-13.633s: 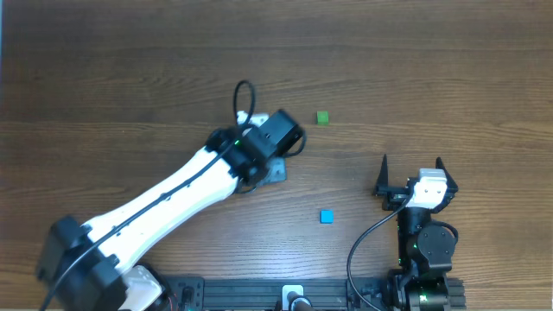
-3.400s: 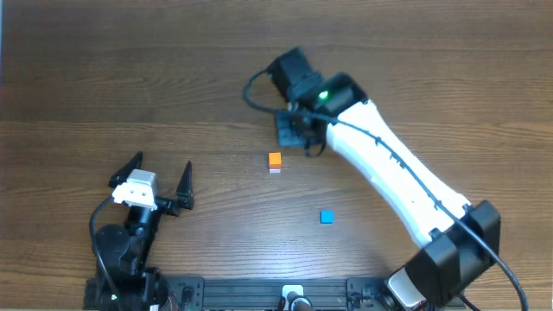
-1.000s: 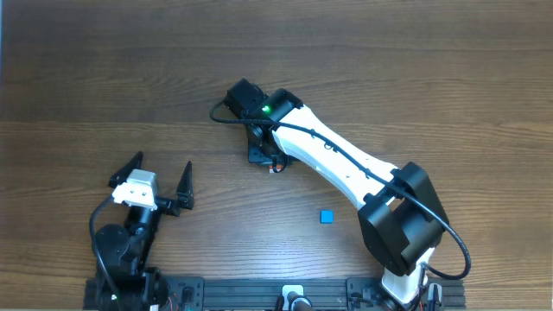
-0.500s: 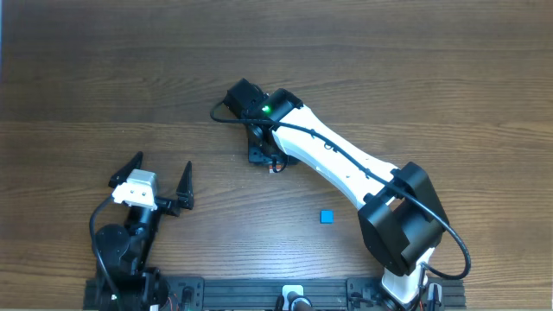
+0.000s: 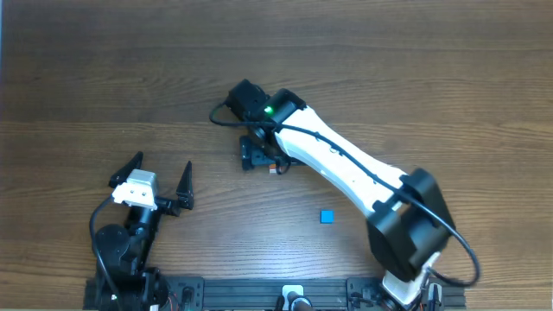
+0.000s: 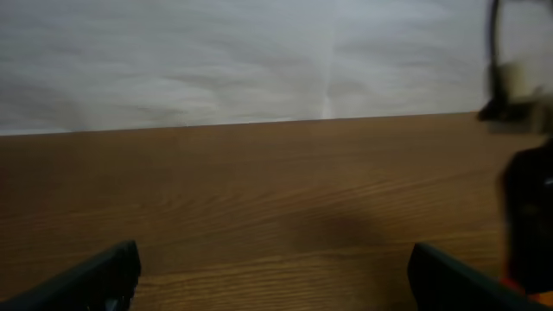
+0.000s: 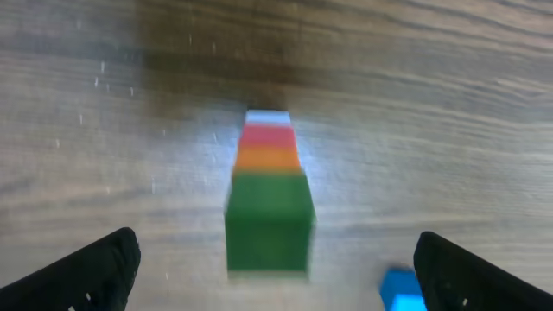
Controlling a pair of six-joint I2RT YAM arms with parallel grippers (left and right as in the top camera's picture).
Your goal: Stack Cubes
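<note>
While the right hand (image 5: 259,157) hangs over the stack with fingers spread wide, clear of it, I log the green cube (image 7: 269,220) on top, then the orange cube (image 7: 267,158), red cube (image 7: 269,136) and white cube (image 7: 269,117), standing mid-tabletop (image 5: 415,78). Blue cube (image 5: 326,216) lies alone nearer the bases, apart from the stack. Left hand (image 5: 162,164) is spread too, above its own base.
</note>
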